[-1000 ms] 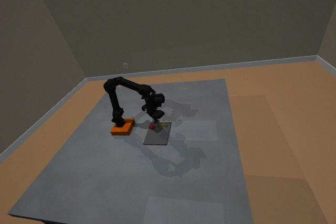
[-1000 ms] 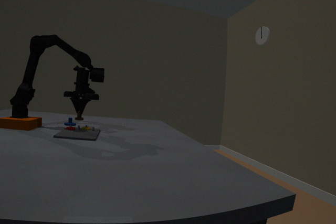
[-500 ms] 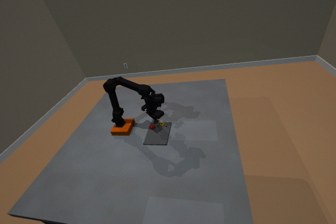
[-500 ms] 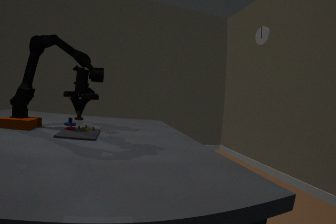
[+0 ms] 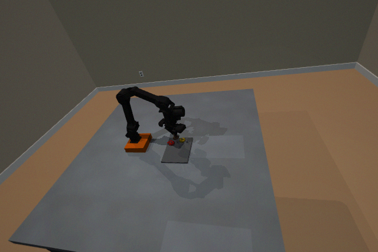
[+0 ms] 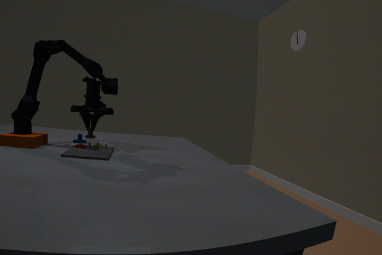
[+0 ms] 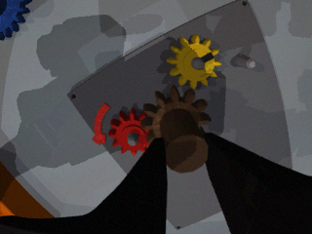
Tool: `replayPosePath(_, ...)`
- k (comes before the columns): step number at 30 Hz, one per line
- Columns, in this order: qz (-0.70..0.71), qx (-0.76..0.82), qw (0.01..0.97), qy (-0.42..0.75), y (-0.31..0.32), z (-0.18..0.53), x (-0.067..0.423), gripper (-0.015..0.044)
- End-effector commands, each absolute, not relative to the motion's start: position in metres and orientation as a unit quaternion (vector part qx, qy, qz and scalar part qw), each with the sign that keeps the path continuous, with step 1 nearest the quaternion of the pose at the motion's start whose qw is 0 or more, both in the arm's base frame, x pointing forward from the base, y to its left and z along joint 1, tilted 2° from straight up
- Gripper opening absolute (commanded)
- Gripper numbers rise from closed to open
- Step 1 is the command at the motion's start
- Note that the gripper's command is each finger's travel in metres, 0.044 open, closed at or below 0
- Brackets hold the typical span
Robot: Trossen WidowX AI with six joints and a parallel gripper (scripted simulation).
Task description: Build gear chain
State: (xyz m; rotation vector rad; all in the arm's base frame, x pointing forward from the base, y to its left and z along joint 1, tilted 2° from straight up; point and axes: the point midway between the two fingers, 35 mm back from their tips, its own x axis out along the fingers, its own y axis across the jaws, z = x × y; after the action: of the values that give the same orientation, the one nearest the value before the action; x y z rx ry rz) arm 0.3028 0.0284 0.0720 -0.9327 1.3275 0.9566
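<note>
Brown gear: gripped and raised (image 5: 175,137) (image 6: 90,136) (image 7: 176,116); located directly under the fingertips, disc down, handle up.
Gripper: closed on the brown gear's handle (image 5: 176,133) (image 6: 90,129) (image 7: 185,138); fingers point downward, one on each side of the handle.
Red gear: seated on its peg (image 5: 170,143) (image 6: 80,146) (image 7: 128,134), lower than the gripper and on its arm-base side; in the wrist view the brown gear overlaps its edge.
Red arrow: curved marking (image 7: 100,124) beside the red gear, on the side farther from the gripper.
Yellow gear: seated on its peg (image 5: 182,140) (image 6: 98,146) (image 7: 192,65), lower than the gripper, beyond the brown gear in the wrist view; black stripe visible.
Middle peg: bare (image 6: 89,145), lower than the gripper, between the red and yellow gears in the exterior view.
Outer peg: bare (image 6: 105,146) (image 7: 250,63), beside the yellow gear, on the side away from the red gear.
Board: grey, flat on the table (image 5: 175,154) (image 6: 88,152) (image 7: 253,107), lower than the gripper.
Blue gear: loose on the table (image 6: 79,141) (image 7: 10,17), off the board, handle upright; lower than the gripper and to its arm-base side in the exterior view.
Arm base: orange block (image 5: 136,149) (image 6: 22,141) (image 7: 21,195), well apart from the gripper.
</note>
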Motion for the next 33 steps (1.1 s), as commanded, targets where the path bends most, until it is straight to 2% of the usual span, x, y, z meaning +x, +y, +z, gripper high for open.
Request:
replayPosePath(1, 0.432, -0.419, 0.571, 0.558, 0.028, 0.063, 0.301, 0.0)
replayPosePath(11, 0.415, -0.401, 0.584, 0.571, 0.028, 0.05, 0.302, 0.0)
replayPosePath(25, 0.302, -0.286, 0.648, 0.638, 0.029, 0.031, 0.301, 0.0)
replayPosePath(33, 0.309, -0.293, 0.645, 0.635, 0.028, 0.042, 0.302, 0.0)
